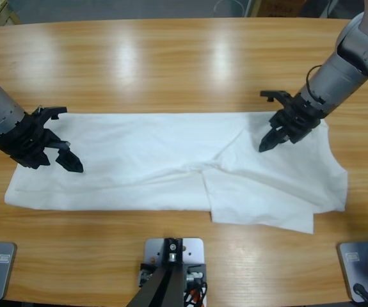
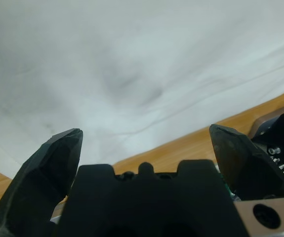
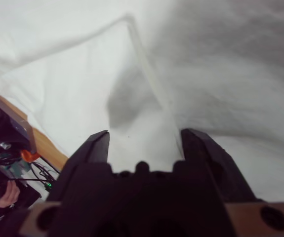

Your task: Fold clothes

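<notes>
High view
Shirt: white T-shirt [image 1: 171, 163] lies spread flat along the near half of the worktop [image 1: 171, 57], long side running left to right; a folded flap sits at its right end, with creases near the middle.
Left end effector: [image 1: 65, 157] comes in from the left edge, over the shirt's left end, jaws parted.
Right end effector: [image 1: 270, 137] comes in from the upper right corner, over the shirt's right part, tips pointing down at the fabric near the flap's crease.

Left wrist view
Left end effector: [image 2: 146, 143] jaws spread wide, nothing between them.
Shirt: [image 2: 132, 64] white fabric fills most of the picture beyond the jaws; its hem runs along a strip of bare wooden worktop [image 2: 191, 143].

Right wrist view
Right end effector: [image 3: 146, 143] jaws apart at a narrower gap, nothing gripped.
Shirt: [image 3: 206, 74] fabric fills the picture; a raised fold ridge runs up and to the left from beside the right jaw.
Worktop: [image 3: 45, 145] a sliver of wood shows at the left.
</notes>
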`<action>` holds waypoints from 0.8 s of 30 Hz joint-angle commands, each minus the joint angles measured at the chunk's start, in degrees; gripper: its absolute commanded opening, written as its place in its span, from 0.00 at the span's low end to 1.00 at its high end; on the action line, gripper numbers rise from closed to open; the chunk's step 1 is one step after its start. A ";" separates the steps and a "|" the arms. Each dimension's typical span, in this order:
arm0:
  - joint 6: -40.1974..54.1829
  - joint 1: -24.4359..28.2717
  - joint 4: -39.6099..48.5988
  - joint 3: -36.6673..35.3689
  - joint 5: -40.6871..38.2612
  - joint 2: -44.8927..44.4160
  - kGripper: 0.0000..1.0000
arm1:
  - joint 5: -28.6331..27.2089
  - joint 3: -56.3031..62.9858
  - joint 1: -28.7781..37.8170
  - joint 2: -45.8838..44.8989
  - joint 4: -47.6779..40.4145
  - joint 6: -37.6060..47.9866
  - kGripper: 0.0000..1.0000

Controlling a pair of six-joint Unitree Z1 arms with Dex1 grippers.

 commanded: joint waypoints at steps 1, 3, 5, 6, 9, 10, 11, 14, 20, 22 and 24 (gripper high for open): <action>0.00 0.17 -0.71 1.82 -1.05 -0.03 1.00 | 0.35 1.15 -0.32 0.34 0.48 -1.96 0.43; 0.00 0.16 -0.97 2.01 -1.05 -0.01 1.00 | 0.19 1.24 -0.32 -0.25 0.54 -2.49 0.33; 0.00 0.19 -1.02 2.10 -1.05 -0.15 1.00 | 0.23 1.20 -0.32 -0.36 0.66 -3.14 0.11; 0.00 0.19 -1.02 2.10 -1.05 -0.24 1.00 | 0.23 1.15 -0.32 -0.25 0.66 -3.21 0.07; -0.09 0.17 -1.02 2.12 -1.05 -0.36 1.00 | 0.16 1.10 -0.32 0.11 0.73 -3.30 0.07; -0.09 0.16 -1.02 2.19 -1.12 -0.36 1.00 | 0.03 1.15 -0.32 -0.04 0.68 -3.26 0.07; -0.09 0.17 -1.06 2.24 -1.14 -0.36 1.00 | -0.14 1.08 -0.32 -0.38 0.68 -3.16 0.05; -0.09 0.19 -1.20 2.36 -1.14 -0.27 1.00 | -0.84 1.06 1.10 -3.98 -1.63 -2.91 0.00; -0.35 0.17 -1.64 2.77 -1.42 -0.27 1.00 | -6.89 0.57 4.65 -4.91 -2.47 -2.86 0.00; -0.37 0.17 -1.67 2.92 -1.49 -0.70 1.00 | -9.62 -0.80 6.50 -4.97 -1.82 -2.79 0.00; -0.44 0.17 -1.73 2.98 -1.49 -0.66 1.00 | -10.95 -4.35 8.02 -3.72 0.06 -2.96 0.00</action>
